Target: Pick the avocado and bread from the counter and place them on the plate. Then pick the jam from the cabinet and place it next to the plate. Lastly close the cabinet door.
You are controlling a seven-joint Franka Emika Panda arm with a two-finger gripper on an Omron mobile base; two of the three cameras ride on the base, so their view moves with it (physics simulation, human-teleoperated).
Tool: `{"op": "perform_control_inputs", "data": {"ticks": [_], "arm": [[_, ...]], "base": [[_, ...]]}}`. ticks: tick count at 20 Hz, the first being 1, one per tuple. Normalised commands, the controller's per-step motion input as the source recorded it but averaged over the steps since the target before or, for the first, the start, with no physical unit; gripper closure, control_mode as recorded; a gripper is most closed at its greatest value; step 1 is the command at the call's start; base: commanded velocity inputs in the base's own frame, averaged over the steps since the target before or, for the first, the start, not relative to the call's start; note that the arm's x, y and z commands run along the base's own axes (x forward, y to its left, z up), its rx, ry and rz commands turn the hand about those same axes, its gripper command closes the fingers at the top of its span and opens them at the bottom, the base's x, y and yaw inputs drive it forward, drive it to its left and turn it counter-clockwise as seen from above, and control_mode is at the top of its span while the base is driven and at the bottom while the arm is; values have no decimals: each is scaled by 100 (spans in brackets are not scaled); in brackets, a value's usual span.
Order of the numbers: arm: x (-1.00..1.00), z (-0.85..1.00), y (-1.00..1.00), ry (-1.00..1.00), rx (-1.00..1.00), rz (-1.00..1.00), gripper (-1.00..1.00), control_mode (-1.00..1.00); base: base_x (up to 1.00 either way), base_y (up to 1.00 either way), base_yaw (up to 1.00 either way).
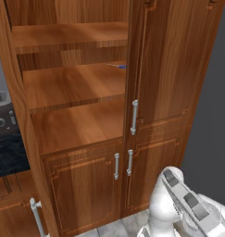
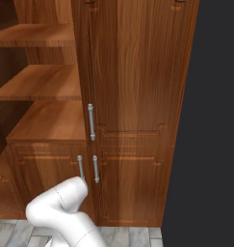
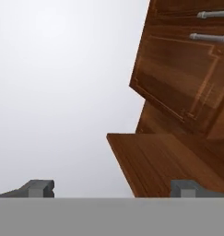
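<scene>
From my remote seat, the left base view gave me the cabinet point(image 1: 86, 115) with its left half open: three bare wooden shelves stacked above two small lower doors point(image 1: 81, 190) with short metal handles. On the middle shelf, at its back right corner, a small blue sliver point(image 1: 119, 66) peeked out beside the closed panel; I could not tell what it was. At the far left edge of that view sat a strip of the counter point(image 1: 7, 155), black with pale veins, with a grey appliance point(image 1: 2, 113) on it, cut off by the frame.

The right base view showed the same cabinet more from the right, with a dark grey wall point(image 2: 212, 120) beside it. The tall closed door panel point(image 2: 137, 67) and its vertical silver bar handle point(image 2: 91, 121) stood well above and ahead of the arm.

In the hand view, rolled sideways, the gripper point(image 3: 113, 189) had its two dark fingertips point(image 3: 39, 188) spread wide apart with nothing between them. Beyond them was a pale blank surface, and to the right a wooden panel with two bar handles point(image 3: 210, 37), partly cut off. I could not make out which cabinet part that was.
</scene>
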Motion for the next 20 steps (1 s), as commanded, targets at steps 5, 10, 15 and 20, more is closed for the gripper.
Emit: {"op": "perform_control_inputs", "data": {"ticks": [5, 10, 15, 20], "arm": [[-96, 18, -17, -1, 26, 5, -100, -100], [-74, 3, 0, 1, 17, 10, -100, -100], [-67, 0, 0, 8, 14, 12, -100, -100], [-67, 0, 0, 13, 19, 12, -100, -100]], "base": [[0, 0, 0], [0, 0, 0], [0, 0, 0], [0, 0, 0]]}}
